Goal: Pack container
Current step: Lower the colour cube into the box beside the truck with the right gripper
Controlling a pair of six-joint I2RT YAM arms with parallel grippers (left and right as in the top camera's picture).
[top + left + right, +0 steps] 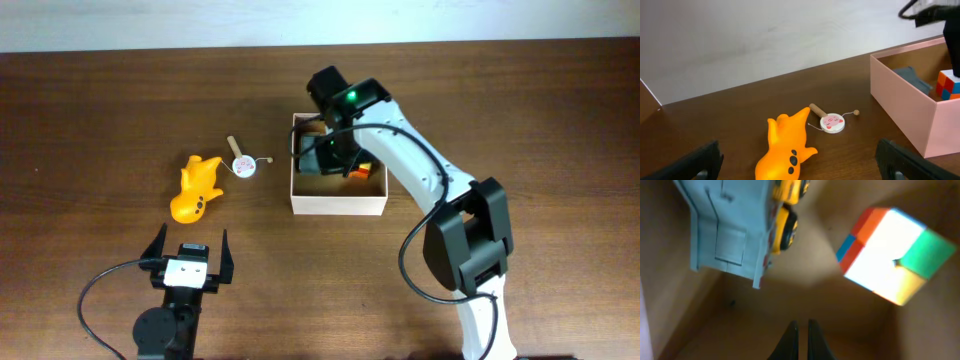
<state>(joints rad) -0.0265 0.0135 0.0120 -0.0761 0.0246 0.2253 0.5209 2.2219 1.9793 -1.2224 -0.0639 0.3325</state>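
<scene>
The container (338, 204), a white box with a tan inside, stands right of the table's middle. It holds a grey-blue toy vehicle with yellow wheels (735, 225) and a colour cube (890, 260). My right gripper (803, 327) is down inside the container, over its tan floor (805, 287), with its fingers shut and nothing between them. In the overhead view the right arm (400, 150) covers part of the box. My left gripper (190, 252) is open and empty near the front edge, just short of an orange toy animal (197, 187).
A small round white drum toy on a stick (243, 165) lies between the orange toy and the container. In the left wrist view the orange toy (787, 145) is in front, the drum toy (832, 123) behind it, and the container wall (900, 110) at the right.
</scene>
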